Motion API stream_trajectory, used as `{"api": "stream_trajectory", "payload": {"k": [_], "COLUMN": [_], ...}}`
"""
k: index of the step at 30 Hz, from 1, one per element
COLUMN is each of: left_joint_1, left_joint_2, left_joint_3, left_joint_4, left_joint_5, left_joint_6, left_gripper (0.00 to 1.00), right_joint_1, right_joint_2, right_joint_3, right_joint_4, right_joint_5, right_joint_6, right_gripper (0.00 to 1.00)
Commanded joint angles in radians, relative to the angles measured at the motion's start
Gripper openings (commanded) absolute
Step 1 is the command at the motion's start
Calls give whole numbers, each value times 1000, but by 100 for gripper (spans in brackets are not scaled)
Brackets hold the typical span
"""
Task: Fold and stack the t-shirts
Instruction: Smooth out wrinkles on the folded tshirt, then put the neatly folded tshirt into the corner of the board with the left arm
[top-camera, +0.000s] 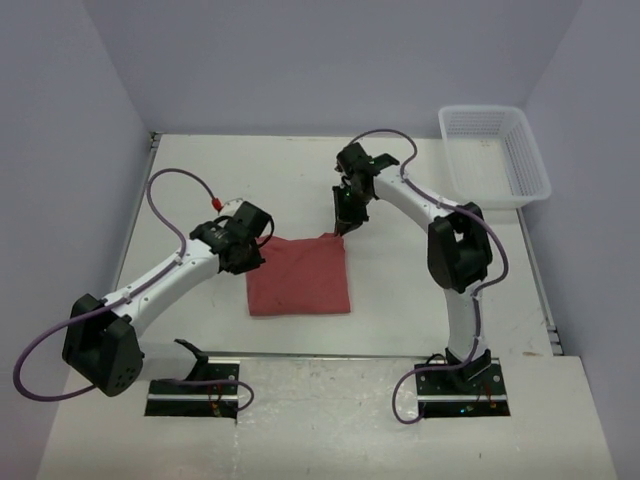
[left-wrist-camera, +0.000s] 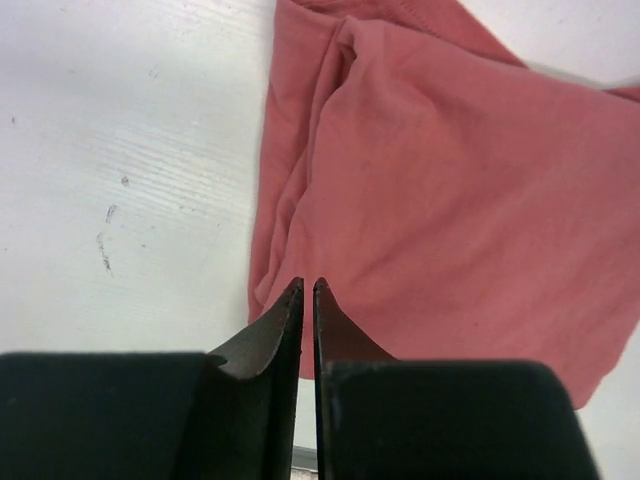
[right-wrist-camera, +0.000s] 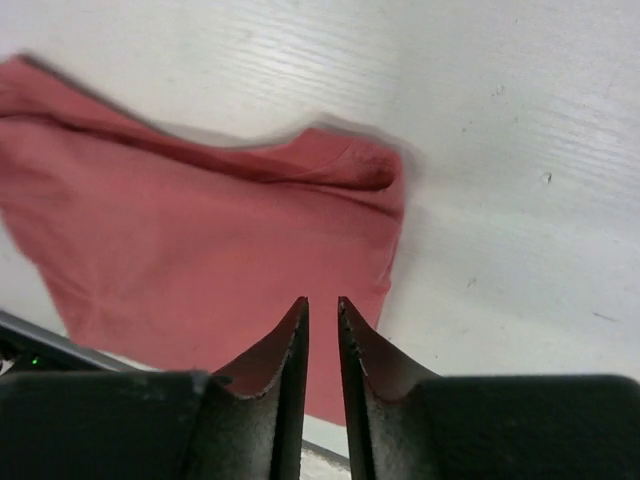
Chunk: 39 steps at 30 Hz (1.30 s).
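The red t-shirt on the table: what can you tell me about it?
The t-shirt is plain brick-red, soft thin cloth, folded into a rough square with creased, layered edges. It lies flat on the white table. The left gripper and right gripper hang at its far corners, slightly parted, neither gripping it.

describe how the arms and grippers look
Left arm and right arm: white links, black joints, black base plates. A purple cable loops along each; the left one has a red connector. Left gripper and right gripper: two black tapered fingers.
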<state>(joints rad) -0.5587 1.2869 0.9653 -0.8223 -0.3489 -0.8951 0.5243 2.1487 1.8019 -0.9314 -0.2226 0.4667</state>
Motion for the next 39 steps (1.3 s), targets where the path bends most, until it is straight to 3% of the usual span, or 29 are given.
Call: {"api": "stream_trajectory", "payload": {"k": [1,2,6,11,19,28,34,39], "left_joint_1": [5,11,58,235,281,283,286,318], "left_joint_2": [26,31,3,-72,3,46,71,124], "left_joint_3": [56,68,55,-54,-141,-183,-201,-237], "left_joint_4": [-28,-14,58,155,245,221,245,339], "left_joint_5": [-35,3,142,394,525,413,390,464], "left_joint_6": [27,59,140,214,260,282,298,318], "left_gripper": [10,12,46,67,68,64,71,80], "right_joint_1": [5,6,16,17,19,17,19,17], "right_joint_2": [-179,-225,-363,-527,-682,-662,-653,-679], "right_joint_3": [-7,-33,-157,-315,-479,-622,-650,-654], "right_joint_4": [-6,-1,49,86,147,238,266,253], "right_joint_5": [-23,-38,-78,-72,-98,-135,-147,-129], "right_joint_6": [-34,-34,-33,-34,-36,-31,-25,-33], "right_gripper": [21,21,34,36,36,36,36,36]}}
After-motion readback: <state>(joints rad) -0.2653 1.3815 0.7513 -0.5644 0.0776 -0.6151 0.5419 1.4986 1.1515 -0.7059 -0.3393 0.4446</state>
